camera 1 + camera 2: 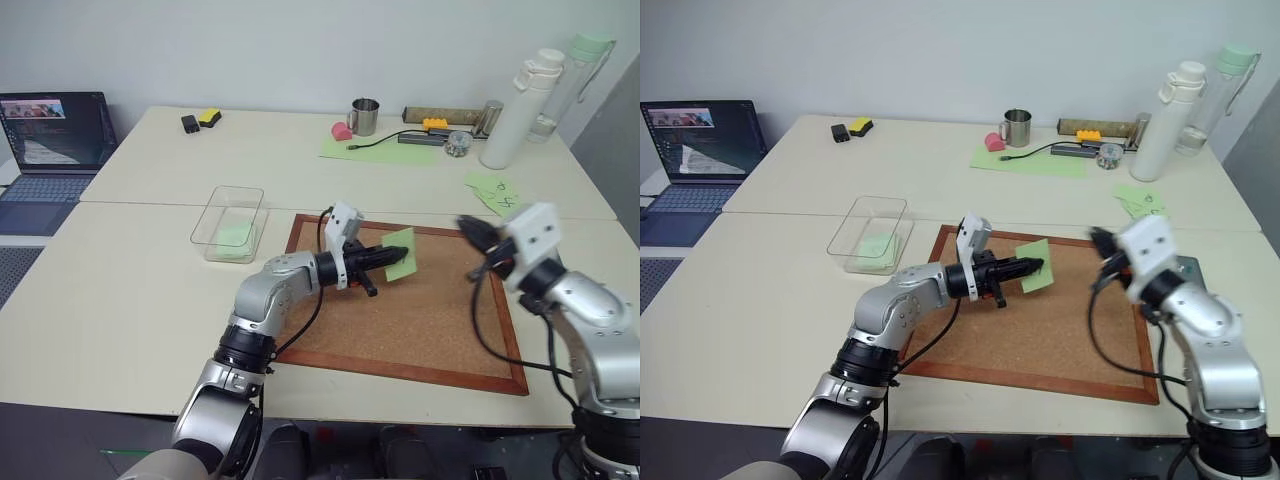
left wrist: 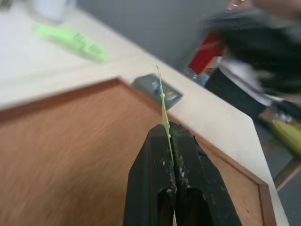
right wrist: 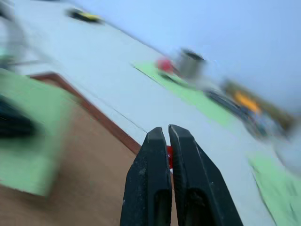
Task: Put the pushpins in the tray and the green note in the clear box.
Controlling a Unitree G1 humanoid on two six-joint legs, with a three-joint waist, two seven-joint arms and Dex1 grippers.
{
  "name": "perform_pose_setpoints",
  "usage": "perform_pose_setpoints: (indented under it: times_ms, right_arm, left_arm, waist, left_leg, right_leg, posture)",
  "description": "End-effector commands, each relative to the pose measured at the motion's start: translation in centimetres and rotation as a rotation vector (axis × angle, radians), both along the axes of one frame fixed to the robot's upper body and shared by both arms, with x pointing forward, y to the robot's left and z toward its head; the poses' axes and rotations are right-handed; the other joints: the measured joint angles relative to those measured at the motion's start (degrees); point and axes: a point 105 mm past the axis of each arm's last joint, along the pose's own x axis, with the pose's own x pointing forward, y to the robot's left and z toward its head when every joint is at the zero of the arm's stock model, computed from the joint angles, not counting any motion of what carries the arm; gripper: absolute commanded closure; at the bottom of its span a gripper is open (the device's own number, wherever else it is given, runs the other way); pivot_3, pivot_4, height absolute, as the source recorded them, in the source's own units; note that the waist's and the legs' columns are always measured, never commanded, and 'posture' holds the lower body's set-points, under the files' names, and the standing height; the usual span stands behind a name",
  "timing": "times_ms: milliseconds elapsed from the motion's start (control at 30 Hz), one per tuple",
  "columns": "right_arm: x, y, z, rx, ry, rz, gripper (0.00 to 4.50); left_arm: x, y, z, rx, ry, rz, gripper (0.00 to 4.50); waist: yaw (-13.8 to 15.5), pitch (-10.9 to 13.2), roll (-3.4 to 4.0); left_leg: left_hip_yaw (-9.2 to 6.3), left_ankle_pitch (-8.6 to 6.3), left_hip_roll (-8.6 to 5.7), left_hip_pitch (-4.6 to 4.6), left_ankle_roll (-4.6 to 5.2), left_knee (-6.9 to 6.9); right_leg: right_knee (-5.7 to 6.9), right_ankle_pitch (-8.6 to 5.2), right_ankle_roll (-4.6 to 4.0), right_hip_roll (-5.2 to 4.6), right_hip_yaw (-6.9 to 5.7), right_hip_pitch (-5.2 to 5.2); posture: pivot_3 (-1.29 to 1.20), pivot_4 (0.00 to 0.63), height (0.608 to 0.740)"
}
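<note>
Now the left pincer (image 1: 388, 257) is gripping the green note (image 1: 401, 254) by its edge, holding it lifted over the cork board (image 1: 420, 330) at mid-frame. The right pincer (image 1: 468, 228), fingers pressed together and holding a red pushpin, is hovering at the board's right. The note step is underway; next, the note likely needs carrying left to the clear box (image 1: 229, 223) and releasing inside.

Desk clutter sitting around a cork board (image 1: 400, 320)
A laptop (image 1: 52, 135) is glowing far left; a steel mug (image 1: 364, 116) and white bottle (image 1: 522, 108) are standing behind.
</note>
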Motion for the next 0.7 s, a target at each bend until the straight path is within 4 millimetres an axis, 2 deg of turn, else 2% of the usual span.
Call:
perform_pose_setpoints:
  times_ms: [33, 167, 233, 467, 633, 700]
  right_arm:
    - [0.2, -5.7, -1.5, 0.13, 0.096, -0.22, 4.5]
    - [1.0, -9.2, -3.1, 0.192, 0.165, -0.33, 4.5]
    - [1.5, -10.0, -3.5, 0.224, 0.186, -0.346, 4.5]
    - [3.1, -10.3, -4.8, 0.341, 0.24, -0.329, 4.5]
    - [3.9, -11.4, -5.6, 0.37, 0.252, -0.36, 4.5]
    - [4.1, -11.6, -5.6, 0.375, 0.249, -0.365, 4.0]
  left_arm:
    - [-2.3, -2.0, 0.9, 0.09, -0.283, -0.132, 4.49]
    - [-2.6, -2.9, 1.0, 0.106, -0.376, -0.155, 4.49]
    - [-2.4, -3.0, 0.9, 0.112, -0.391, -0.148, 4.49]
    - [-1.9, -2.9, 0.6, 0.113, -0.358, -0.127, 4.49]
    - [-2.1, -2.5, 0.7, 0.103, -0.328, -0.12, 4.49]
    - [-2.1, -2.4, 0.6, 0.108, -0.322, -0.116, 4.5]
  waist:
    - [0.05, -0.02, 0.05]
    - [-0.41, -0.02, 0.13]
    - [-0.74, -0.03, 0.18]
    - [-0.89, -0.05, 0.24]
    - [-0.83, -0.05, 0.24]
    - [-0.83, -0.04, 0.25]
  left_leg:
    - [0.02, -0.02, 0.0, 0.03, 0.04, -0.01]
    - [0.13, -0.1, -0.07, 0.07, 0.18, -0.04]
    - [0.14, -0.1, -0.07, 0.07, 0.18, -0.04]
    - [0.13, -0.1, -0.06, 0.07, 0.18, -0.08]
    - [0.13, -0.1, -0.04, 0.06, 0.19, -0.05]
    - [0.12, -0.1, -0.02, 0.06, 0.19, -0.05]
  right_leg:
    - [0.0, 0.0, 0.0, 0.0, 0.03, 0.0]
    - [0.01, 0.0, 0.0, 0.12, 0.17, -0.01]
    - [0.01, 0.0, 0.0, 0.12, 0.19, -0.02]
    - [0.0, 0.0, 0.0, 0.25, 0.18, -0.03]
    - [-0.01, 0.01, 0.0, 0.16, 0.19, -0.01]
    - [-0.01, 0.01, 0.0, 0.16, 0.18, -0.01]
  posture:
    - [0.0, 0.15, 0.74]
    - [0.0, 0.15, 0.74]
    - [0.0, 0.15, 0.74]
    - [0.0, 0.15, 0.74]
    - [0.0, 0.15, 0.74]
    - [0.0, 0.15, 0.74]
